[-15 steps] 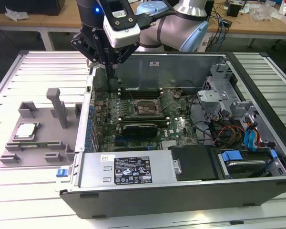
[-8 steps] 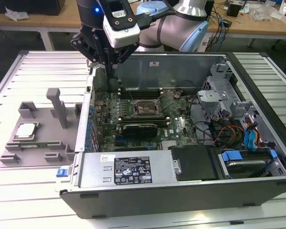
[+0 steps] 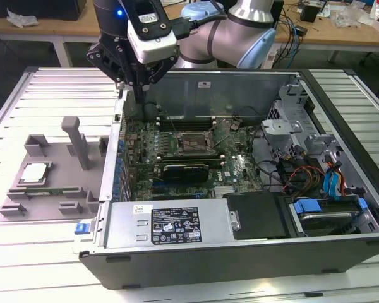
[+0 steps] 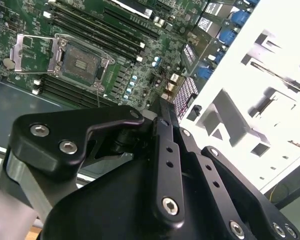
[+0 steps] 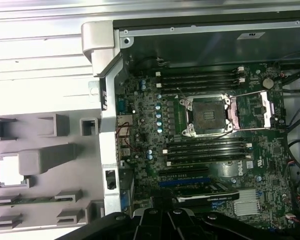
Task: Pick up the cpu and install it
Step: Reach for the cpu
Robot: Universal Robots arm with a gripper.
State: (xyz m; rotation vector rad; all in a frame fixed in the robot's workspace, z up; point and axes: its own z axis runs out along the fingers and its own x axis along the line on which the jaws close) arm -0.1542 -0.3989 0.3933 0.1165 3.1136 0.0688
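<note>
In the exterior view the claw (image 3: 141,95) is hovering over the case's (image 3: 240,88) far corner, while the cpu (image 3: 35,172) is lying in the grey tray (image 3: 69,189) at the exterior view's left, well apart. In the first wrist view the cpu (image 5: 10,169) is sitting in that tray beside the case. In the second wrist view I cannot tell how far the claw (image 4: 162,111) is opening.

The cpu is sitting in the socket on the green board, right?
Not quite. The cpu is sitting on the gray holder, as the exterior view shows. The socket on the green board is open with nothing in it, as the first wrist view shows.
</note>
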